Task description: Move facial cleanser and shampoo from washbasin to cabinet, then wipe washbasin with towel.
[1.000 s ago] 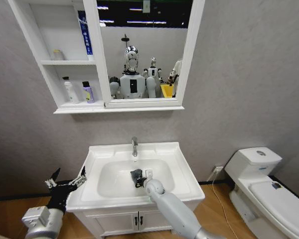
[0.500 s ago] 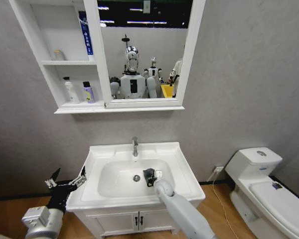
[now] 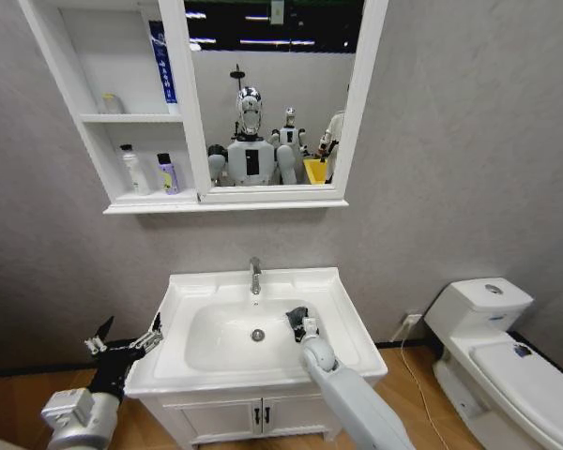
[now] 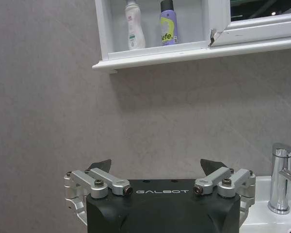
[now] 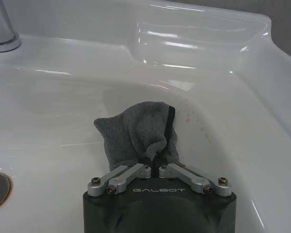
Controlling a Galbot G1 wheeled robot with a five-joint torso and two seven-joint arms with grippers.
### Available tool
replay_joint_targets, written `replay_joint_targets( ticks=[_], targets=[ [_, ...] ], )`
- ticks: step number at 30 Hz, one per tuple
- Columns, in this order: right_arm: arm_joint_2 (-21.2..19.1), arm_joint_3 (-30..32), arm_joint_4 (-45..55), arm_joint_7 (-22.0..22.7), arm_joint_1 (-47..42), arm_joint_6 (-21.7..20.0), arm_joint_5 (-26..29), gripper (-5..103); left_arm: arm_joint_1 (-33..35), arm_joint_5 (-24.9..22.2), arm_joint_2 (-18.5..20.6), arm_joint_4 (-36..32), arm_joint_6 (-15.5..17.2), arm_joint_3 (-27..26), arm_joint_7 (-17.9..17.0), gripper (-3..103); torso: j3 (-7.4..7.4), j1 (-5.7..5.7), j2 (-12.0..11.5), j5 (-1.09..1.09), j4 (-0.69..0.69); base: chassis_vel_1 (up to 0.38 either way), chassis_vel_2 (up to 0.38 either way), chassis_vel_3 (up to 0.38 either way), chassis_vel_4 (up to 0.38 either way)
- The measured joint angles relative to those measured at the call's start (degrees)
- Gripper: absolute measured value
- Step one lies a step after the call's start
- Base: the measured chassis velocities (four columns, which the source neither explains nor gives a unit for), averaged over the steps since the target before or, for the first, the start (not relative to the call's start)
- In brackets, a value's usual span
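Note:
The white washbasin (image 3: 342,309) sits below the mirror. My right gripper (image 3: 300,321) is low inside its bowl, on the right slope, shut on the dark grey towel (image 5: 136,133). In the right wrist view the bunched cloth lies pressed on the basin wall (image 5: 199,53) ahead of my right gripper (image 5: 155,165). Left of the basin my left gripper (image 3: 127,345) hangs open and holds nothing; the left wrist view shows my left gripper (image 4: 157,167) with its jaws spread. In the cabinet (image 3: 75,89), a white bottle (image 3: 129,170) and a purple bottle (image 3: 166,174) stand in the lower cubby.
A chrome faucet (image 3: 254,275) rises at the basin's back edge, and the drain (image 3: 257,335) lies mid-bowl. A blue tube (image 3: 159,61) and a small jar (image 3: 110,103) occupy the upper cubby. A white toilet (image 3: 493,347) stands at the right. The vanity doors (image 3: 253,417) are below the basin.
My right gripper has swept the towel from the middle of the bowl, past the drain, to the bowl's right side. The left arm has stayed put.

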Motion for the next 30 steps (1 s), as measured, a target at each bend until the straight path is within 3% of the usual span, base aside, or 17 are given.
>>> replay_joint_targets(
  ticks=[10, 16, 25, 30],
  targets=[
    [-1.75, 2.98, 2.41, 0.38, 0.16, 1.0, -2.32, 2, 0.0, 0.0, 0.0, 0.0, 0.0, 0.0, 0.0, 100, 0.0, 0.0, 0.0, 0.01, 0.02, 0.0, 0.0, 0.0, 0.0],
    [-2.21, 4.69, 3.72, 0.25, -0.04, 1.82, -4.16, 2, 0.0, 0.0, 0.0, 0.0, 0.0, 0.0, 0.0, 100, 0.0, 0.0, 0.0, -0.06, -0.08, 0.0, 0.0, 0.0, 0.0],
    [-2.1, 8.15, 4.81, -3.79, -0.34, 8.06, -11.93, 2, 0.0, 0.0, 0.0, 0.0, 0.0, 0.0, 0.0, 100, 0.0, 0.02, 0.0, -0.01, -0.02, 0.0, 0.0, 0.0, 0.0],
    [-1.98, 10.44, 4.3, -8.59, 0.81, 13.1, -16.67, 2, 0.0, 0.0, 0.0, 0.0, 0.0, 0.0, 0.0, 100, 0.0, 0.02, 0.0, 0.0, -0.01, 0.0, 0.0, 0.0, 0.0]
  ],
)
